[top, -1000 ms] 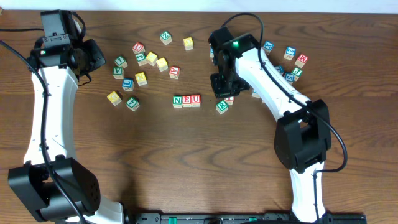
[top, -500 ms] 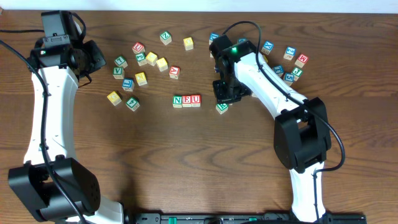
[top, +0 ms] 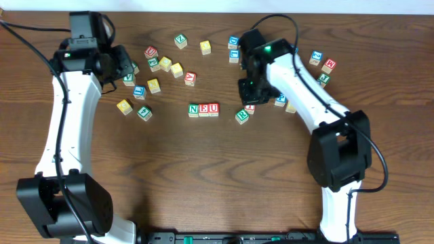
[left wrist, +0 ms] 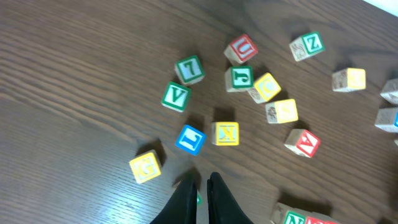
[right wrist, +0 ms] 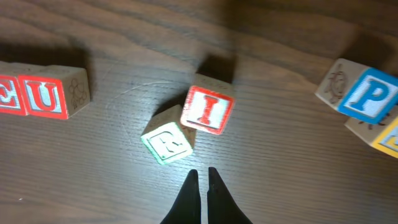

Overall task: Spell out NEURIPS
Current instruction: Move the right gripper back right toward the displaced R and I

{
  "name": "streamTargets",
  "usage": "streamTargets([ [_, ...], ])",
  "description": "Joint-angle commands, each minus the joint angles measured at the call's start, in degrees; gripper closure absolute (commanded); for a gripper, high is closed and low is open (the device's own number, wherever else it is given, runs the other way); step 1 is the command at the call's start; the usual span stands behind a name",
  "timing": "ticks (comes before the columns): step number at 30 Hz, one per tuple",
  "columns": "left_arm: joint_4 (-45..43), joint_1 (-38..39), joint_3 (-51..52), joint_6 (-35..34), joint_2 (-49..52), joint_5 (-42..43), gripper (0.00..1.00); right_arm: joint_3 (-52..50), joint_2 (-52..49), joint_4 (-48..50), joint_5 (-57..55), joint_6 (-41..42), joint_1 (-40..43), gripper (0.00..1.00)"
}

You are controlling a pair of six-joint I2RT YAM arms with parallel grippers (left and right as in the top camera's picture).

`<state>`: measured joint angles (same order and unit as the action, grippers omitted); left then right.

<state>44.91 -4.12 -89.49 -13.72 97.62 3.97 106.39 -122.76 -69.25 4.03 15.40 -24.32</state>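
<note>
- Across the middle of the overhead frame, a row [top: 203,109] on the bench [top: 203,176] reads N, E, U. The R cube [top: 242,116] lies just to its right and lower, with the I cube [top: 250,107] against it and the blue P cube [top: 280,101] further right. The right tool [top: 248,99] hangs over that pair. The left tool [top: 127,64] sits upper left among the spare cubes [top: 139,91].
- Left wrist view: its fingers are pressed together at lower centre, gripping nothing. Only spare letters fill mid-frame.
- Right wrist view: this tool is also closed and empty at the bottom edge. Just above it the R cube sits skewed, one corner touching the I cube.
- These look like light, hard wooden cubes that won't crush but may skid on the bench. I'd pinch the R by the two flat side faces that are clear of the I.
</note>
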Motion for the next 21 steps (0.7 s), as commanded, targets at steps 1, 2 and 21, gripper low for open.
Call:
streamTargets([
  [1,0.02,0.98,0.57,-1.57,0.50,-0.37,0.92,0.09,1.49,-0.39,3.28,-2.34,2.23,0.99],
  [2,0.02,1.33,0.57,-1.86,0.50,-0.37,0.92,0.09,1.49,-0.68,3.21,-2.45,2.62,0.99],
  [21,-0.70,4.20,0.57,-4.11,5.03,-0.61,0.92,-9.40,1.46,3.87,3.21,-3.87,0.48,0.99],
])
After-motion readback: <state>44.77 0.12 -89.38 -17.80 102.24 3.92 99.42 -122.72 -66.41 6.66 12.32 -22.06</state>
